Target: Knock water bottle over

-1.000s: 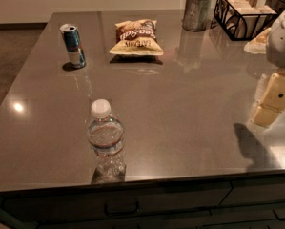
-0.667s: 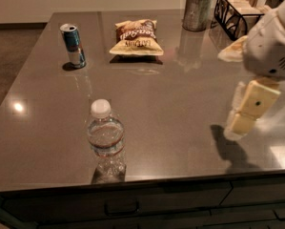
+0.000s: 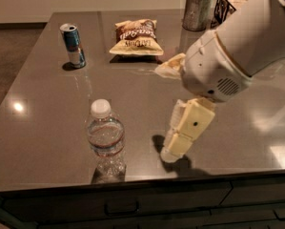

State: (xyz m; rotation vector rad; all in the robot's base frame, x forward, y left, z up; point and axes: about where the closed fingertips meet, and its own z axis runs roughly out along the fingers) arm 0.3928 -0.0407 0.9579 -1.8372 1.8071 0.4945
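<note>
1. Since the earlier frames, the gripper (image 3: 173, 151) has come from the right edge of the table (image 3: 46, 128) toward the middle, and the bottle has not moved.
2. The water bottle (image 3: 105, 142) stands upright near the front edge of the table. It is clear ribbed plastic with a white screw cap and a thin reddish label band.
3. The gripper is cream-coloured and blocky. It hangs low over the table to the right of the bottle in the camera view, near it but apart; whether it is open or closed I cannot tell.
4. The arm (image 3: 242, 46) above it is white and rounded.
5. The table is dark, smooth and glossy.
6. Far behind stand a blue-and-silver slim can (image 3: 73, 45), a crinkled chip bag (image 3: 136, 37), a metal cup (image 3: 197, 13) and a wire basket (image 3: 232, 4).
</note>
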